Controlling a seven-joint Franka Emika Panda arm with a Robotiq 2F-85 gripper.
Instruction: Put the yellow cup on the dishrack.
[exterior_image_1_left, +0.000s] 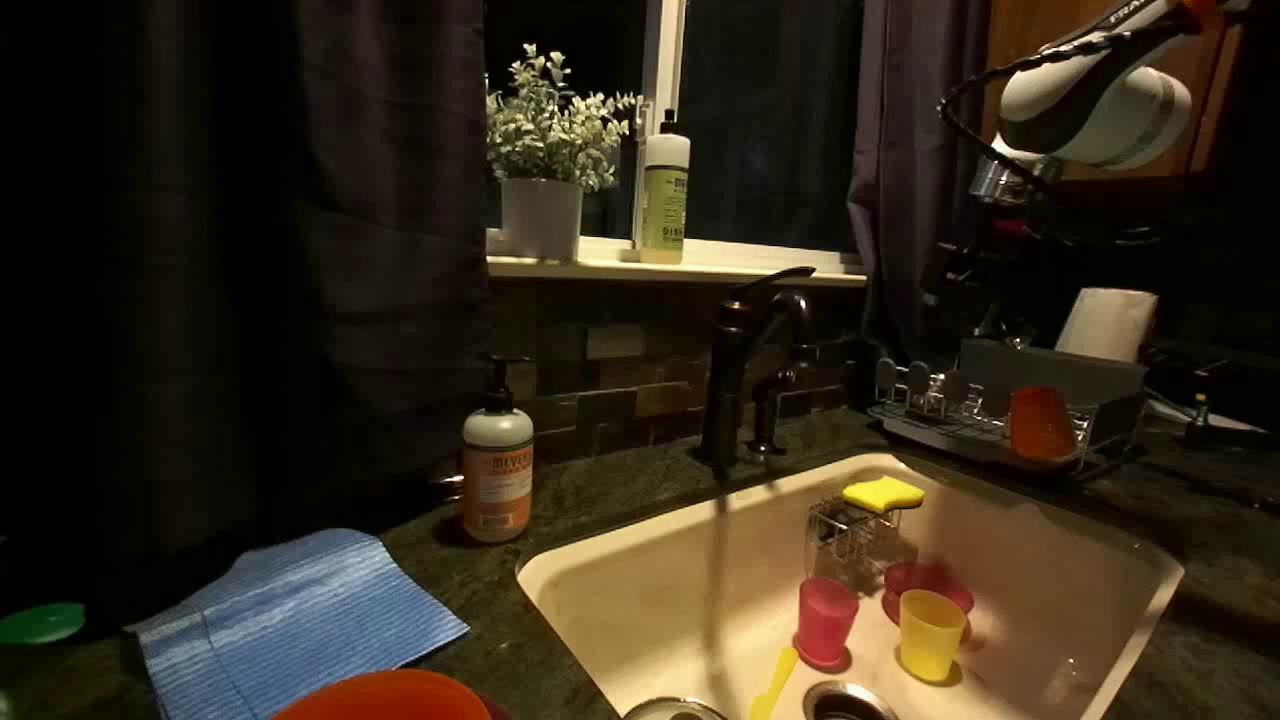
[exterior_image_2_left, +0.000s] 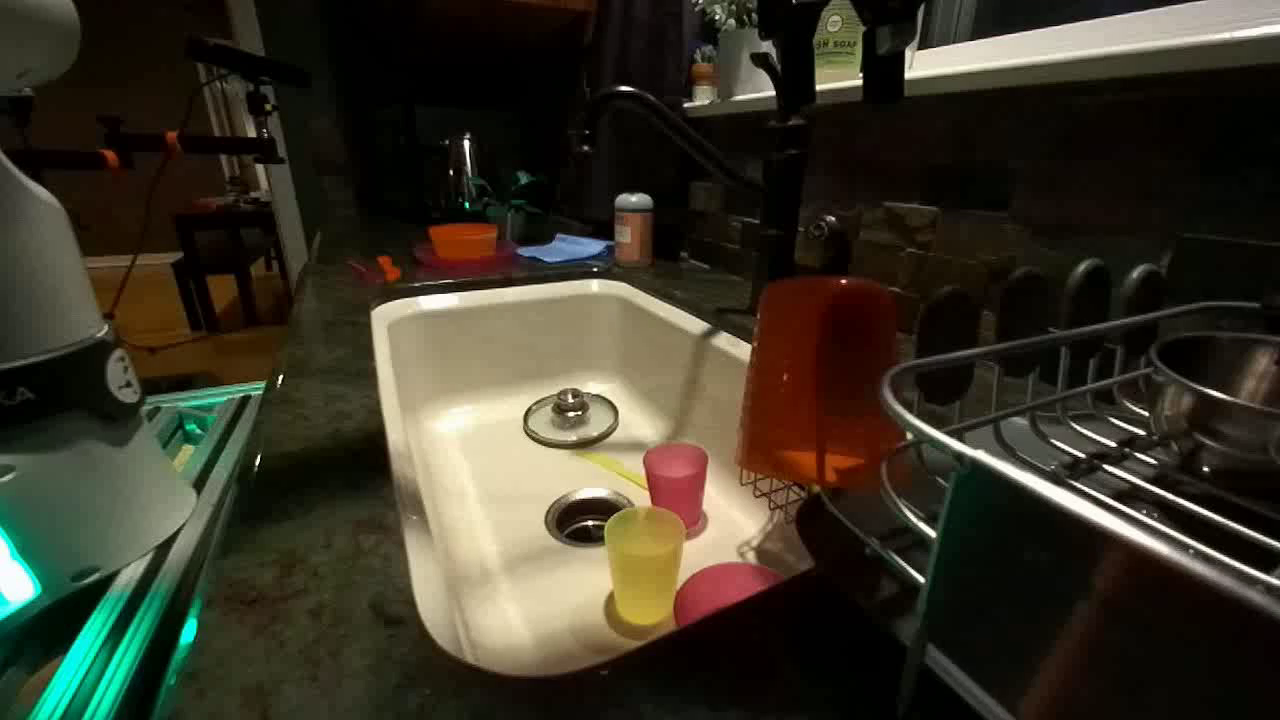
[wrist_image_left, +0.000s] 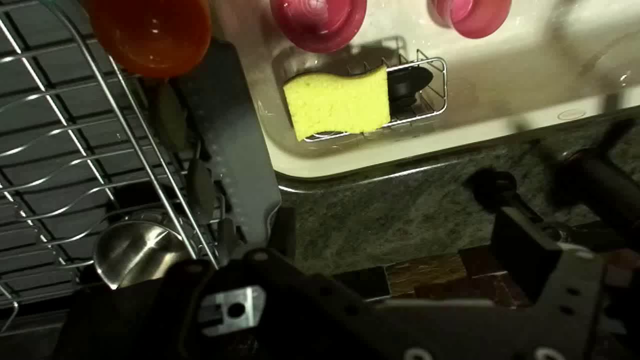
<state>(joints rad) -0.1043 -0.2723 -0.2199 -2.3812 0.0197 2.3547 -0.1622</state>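
The sink (exterior_image_2_left: 490, 340) is holding one yellow cup (exterior_image_1_left: 932, 635) and one pink cup (exterior_image_1_left: 828, 612), both standing upright, near each other but apart. One pink dish (exterior_image_2_left: 725, 592) is resting just beside the yellow cup; the views are leaving unclear whether they are touching. One glass lid (exterior_image_2_left: 570, 405) and one yellow utensil (exterior_image_1_left: 772, 685) are lying in there too. One wire basket (wrist_image_left: 444, 85) is carrying one yellow sponge (wrist_image_left: 340, 105) across its top and a black object (wrist_image_left: 407, 82) inside. The dishrack (exterior_image_2_left: 1060, 503) is holding one orange cup (exterior_image_1_left: 1040, 422) and one metal bowl (wrist_image_left: 140, 250). On the surface (exterior_image_2_left: 320, 560), one orange bowl (exterior_image_2_left: 463, 240) is sitting near one blue cloth (exterior_image_1_left: 300, 600). In the wrist view, the end effector (wrist_image_left: 405, 240) is showing its jaws spread well apart.
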